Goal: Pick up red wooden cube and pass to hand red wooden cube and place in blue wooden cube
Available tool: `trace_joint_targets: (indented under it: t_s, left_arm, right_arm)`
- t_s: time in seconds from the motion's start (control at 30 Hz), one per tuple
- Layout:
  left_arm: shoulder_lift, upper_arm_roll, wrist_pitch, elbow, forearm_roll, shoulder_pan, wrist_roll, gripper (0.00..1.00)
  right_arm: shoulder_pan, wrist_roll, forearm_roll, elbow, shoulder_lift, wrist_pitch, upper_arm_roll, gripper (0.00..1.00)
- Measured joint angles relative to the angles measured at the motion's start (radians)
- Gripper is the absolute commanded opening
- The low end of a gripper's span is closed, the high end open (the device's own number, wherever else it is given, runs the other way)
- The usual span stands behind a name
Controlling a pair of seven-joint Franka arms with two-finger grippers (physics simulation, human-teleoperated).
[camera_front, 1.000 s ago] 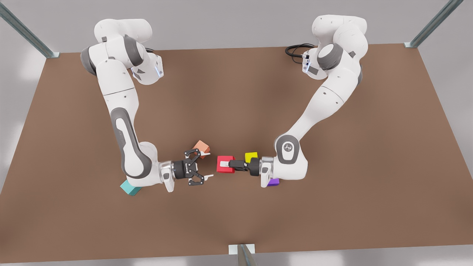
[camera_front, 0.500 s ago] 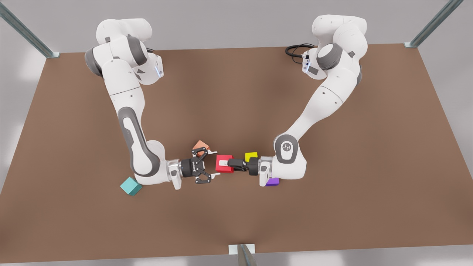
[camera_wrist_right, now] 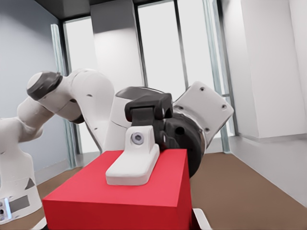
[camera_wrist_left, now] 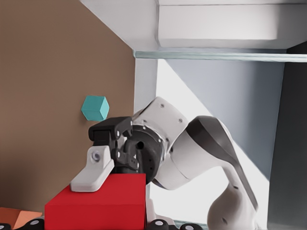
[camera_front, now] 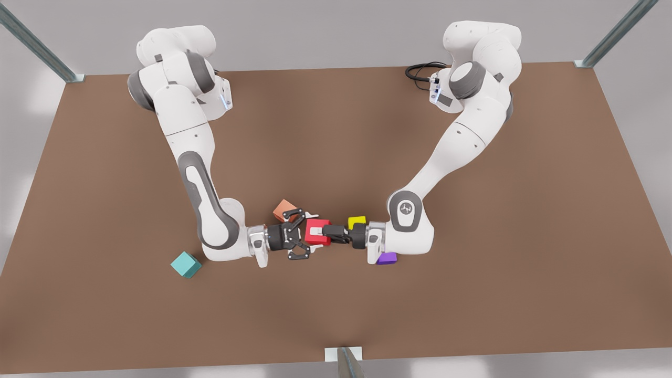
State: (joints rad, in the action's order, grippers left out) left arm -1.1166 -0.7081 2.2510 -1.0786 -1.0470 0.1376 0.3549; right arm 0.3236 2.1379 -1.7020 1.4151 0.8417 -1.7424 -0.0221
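Seen from the front, the blue wooden cube (camera_front: 185, 264) sits alone on the brown counter (camera_front: 472, 294), at about 8 o'clock from the middle cluster and well apart from it. It also shows in the left wrist view (camera_wrist_left: 95, 107), behind the other arm.

The right arm is the one on the front view's left. It reaches down from the far edge of the counter and bends in toward the centre. A pale salmon cube (camera_front: 283, 209) lies just beside its wrist, at roughly 11 o'clock from the red wooden cube (camera_front: 318, 240).

The right gripper (camera_front: 313, 231) is spread wide. One of its fingers (camera_front: 311, 214) is at the cube's 12 o'clock side and the other at its 6 o'clock side, so the cube lies between them. In the left wrist view one pale pad (camera_wrist_left: 92, 173) lies along a face of the cube (camera_wrist_left: 100, 208). I cannot tell whether it is pressing on that face.

The red wooden cube is at the centre, between the two grippers. The left gripper (camera_front: 319, 233) comes in from 3 o'clock and is clamped on the cube. The right wrist view shows its upper pad (camera_wrist_right: 132, 165) flat on the cube's top face (camera_wrist_right: 163, 191).

A yellow cube (camera_front: 357, 221) sits at about 2 o'clock from the red one, right behind the left gripper's body. A purple cube (camera_front: 387, 258) peeks out under the left wrist at about 4 o'clock.

A black cable (camera_front: 420, 71) loops at the left arm's base, near the far edge of the counter.
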Motion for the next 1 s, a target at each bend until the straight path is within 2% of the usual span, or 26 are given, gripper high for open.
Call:
trace_joint_targets:
  t_s: [0.03,0.07,0.13,0.17,0.23,0.47,0.6,0.67,0.77,0.87,0.9,0.93,1.0]
  left_arm:
    - [0.000,0.000,0.001,0.000,0.000,0.000,0.001,0.55]
    - [0.001,0.000,0.001,0.000,0.000,0.000,0.001,0.55]
    - [0.000,0.000,0.002,0.000,0.000,0.000,0.002,0.56]
    - [0.000,0.001,0.003,0.000,-0.001,0.000,0.003,0.59]
    - [-0.001,0.000,0.002,0.000,-0.010,0.000,0.010,1.00]
    - [0.006,0.000,0.000,-0.006,-0.015,-0.022,0.033,1.00]
    - [0.036,-0.003,-0.052,-0.055,0.013,-0.146,0.040,1.00]
    - [0.060,-0.003,-0.104,-0.069,0.072,-0.217,0.038,1.00]
    - [0.166,-0.002,-0.344,0.024,0.411,-0.353,-0.008,1.00]
    - [0.358,-0.001,-0.649,0.107,0.851,-0.436,-0.090,1.00]
    - [0.423,0.000,-0.729,0.116,0.958,-0.464,-0.119,1.00]
    - [0.488,0.046,-0.796,0.104,1.039,-0.466,-0.148,1.00]
    - [0.801,0.468,-0.831,-0.221,1.076,-0.223,-0.169,1.00]
  right_arm:
    - [0.000,0.000,0.000,-0.001,0.000,-0.002,0.001,0.52]
    - [0.001,0.000,-0.001,-0.001,0.000,-0.003,0.001,0.43]
    - [0.002,0.001,-0.002,-0.001,0.000,-0.011,0.002,0.43]
    - [0.003,0.002,-0.004,-0.001,0.000,-0.015,0.001,0.43]
    - [0.002,0.003,-0.006,-0.001,0.000,-0.022,0.001,0.43]
    - [-0.007,0.005,-0.006,0.001,-0.003,-0.029,0.006,0.43]
    - [-0.021,0.007,0.021,0.003,-0.008,-0.028,0.039,0.43]
    - [-0.060,0.008,0.117,0.016,-0.011,-0.025,0.047,0.43]
    - [-0.088,0.011,0.393,0.040,-0.057,0.015,0.170,0.43]
    - [-0.075,0.012,0.740,0.045,-0.130,0.077,0.336,0.43]
    - [-0.037,0.013,0.846,0.045,-0.145,0.092,0.421,0.44]
    - [0.017,0.015,0.931,0.045,-0.151,0.105,0.517,0.44]
    - [0.072,0.020,1.069,0.043,-0.153,0.117,0.618,0.44]
